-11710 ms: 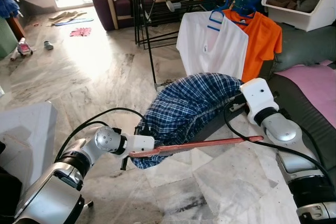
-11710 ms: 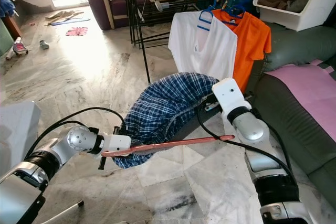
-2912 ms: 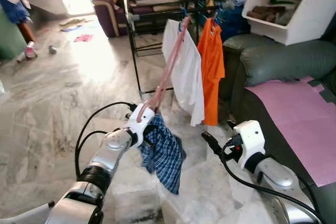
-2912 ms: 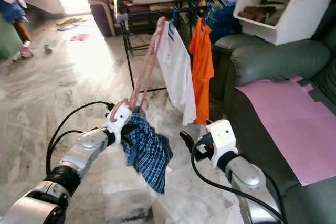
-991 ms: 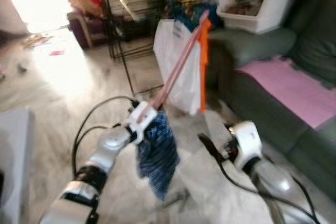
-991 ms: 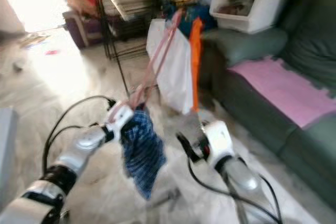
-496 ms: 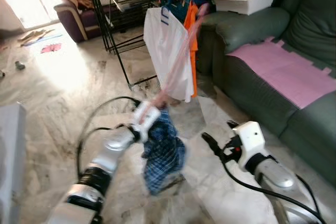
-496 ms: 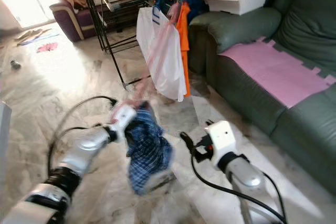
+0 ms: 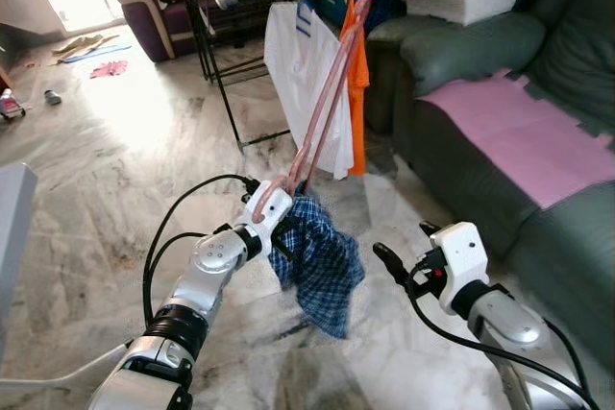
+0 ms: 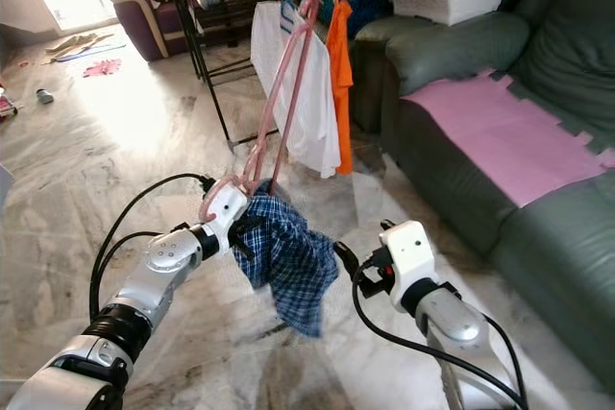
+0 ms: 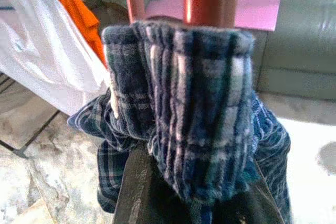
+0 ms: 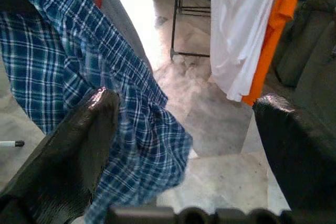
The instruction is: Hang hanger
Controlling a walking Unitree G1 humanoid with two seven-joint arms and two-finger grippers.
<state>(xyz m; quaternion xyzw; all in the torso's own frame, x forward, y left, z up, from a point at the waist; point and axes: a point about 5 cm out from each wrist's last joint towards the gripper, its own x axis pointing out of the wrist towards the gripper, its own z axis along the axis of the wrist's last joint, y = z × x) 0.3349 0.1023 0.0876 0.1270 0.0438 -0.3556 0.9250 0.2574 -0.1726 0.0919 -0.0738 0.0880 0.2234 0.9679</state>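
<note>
No text, label, brand, number or sign can be read on anything here.

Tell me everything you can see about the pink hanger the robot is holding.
The pink hanger looks like smooth plastic. It slants up from the left gripper, shut on its lower end, toward the drying rack, its top beside the white shirt. A blue plaid cloth hangs bunched at its lower end.
</note>
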